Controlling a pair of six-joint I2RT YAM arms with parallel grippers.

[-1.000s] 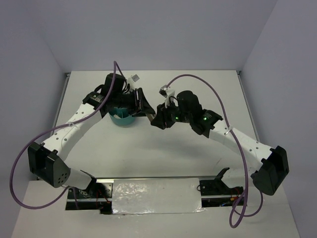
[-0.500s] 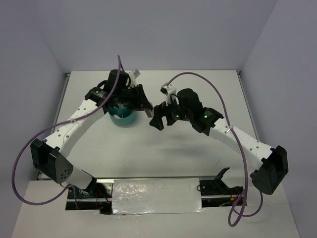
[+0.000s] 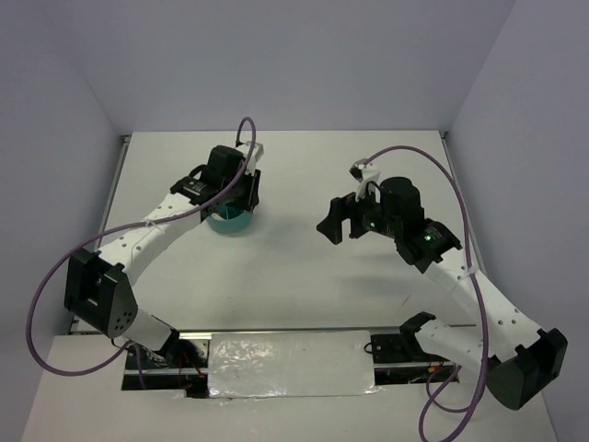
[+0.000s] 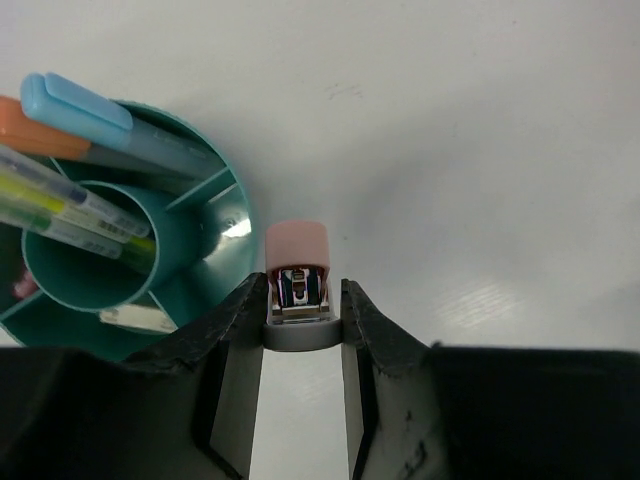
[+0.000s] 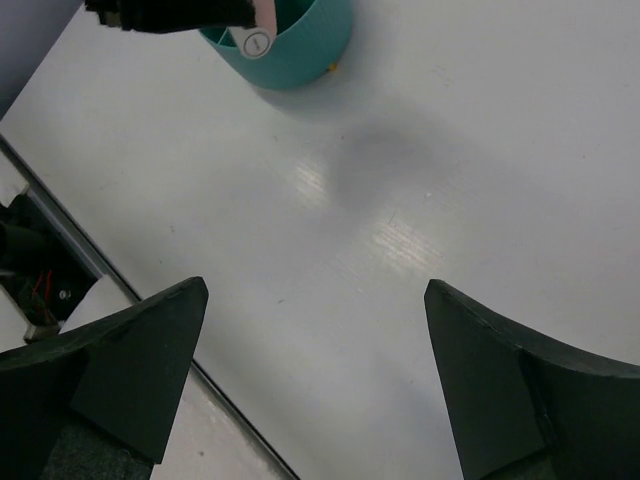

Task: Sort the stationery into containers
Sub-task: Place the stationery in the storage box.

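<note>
The round teal container [image 3: 228, 219] stands at the table's back left; its rim [image 4: 205, 225] shows in the left wrist view. In it lie a blue marker [image 4: 85, 105], an orange marker [image 4: 15, 112], yellow-green pens [image 4: 60, 205] and a whitish piece [image 4: 135, 318]. My left gripper [image 4: 298, 310] is shut on a small pink and grey item [image 4: 297, 260], just right of the container's rim and above the table. In the right wrist view that item [image 5: 257, 40] hangs beside the container [image 5: 300, 45]. My right gripper [image 5: 315, 290] is open and empty, well to the right [image 3: 333, 224].
White tabletop with a dark front edge [image 5: 120, 290] at the lower left of the right wrist view. Purple cables loop over both arms. The left arm [image 3: 138, 239] reaches over the table's left half.
My right gripper has opened wide and drawn back to the right, away from the left gripper. The left gripper has closed on the pink and grey item and moved left and down to the container.
</note>
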